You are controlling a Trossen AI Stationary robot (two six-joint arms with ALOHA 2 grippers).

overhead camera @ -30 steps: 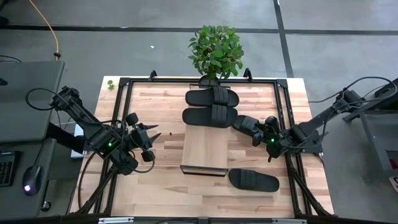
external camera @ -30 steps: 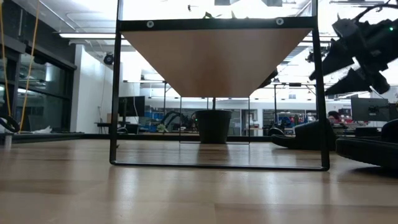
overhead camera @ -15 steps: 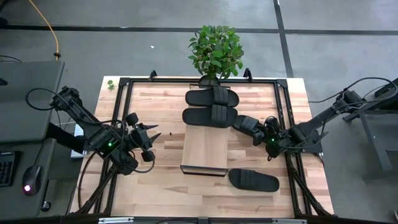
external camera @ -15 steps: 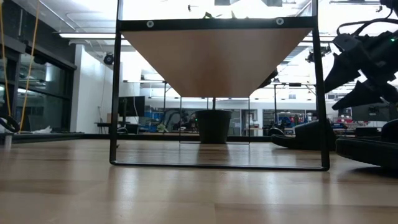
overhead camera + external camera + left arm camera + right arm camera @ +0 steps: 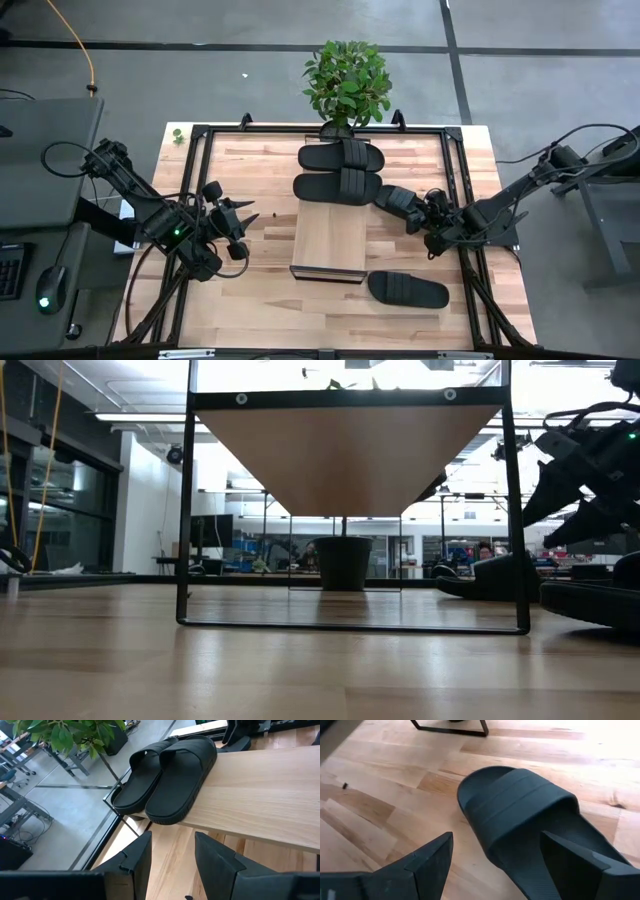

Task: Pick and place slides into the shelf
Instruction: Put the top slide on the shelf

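Right hand [image 5: 495,865] spread wide above a slide [image 5: 540,825]; left hand [image 5: 172,857] apart, facing the shelf [image 5: 260,795]

I can read no text, label, brand, number or sign in any view. The slides [image 5: 165,777] carry no legible mark, the shelf [image 5: 330,240] and desk [image 5: 250,290] show plain wood, and whatever hangs in the room behind is too small to read.

Both arms are dark and jointed, trailing black cables, each with a small green light near the wrist; gripper fingers are matte black and wedge-shaped.
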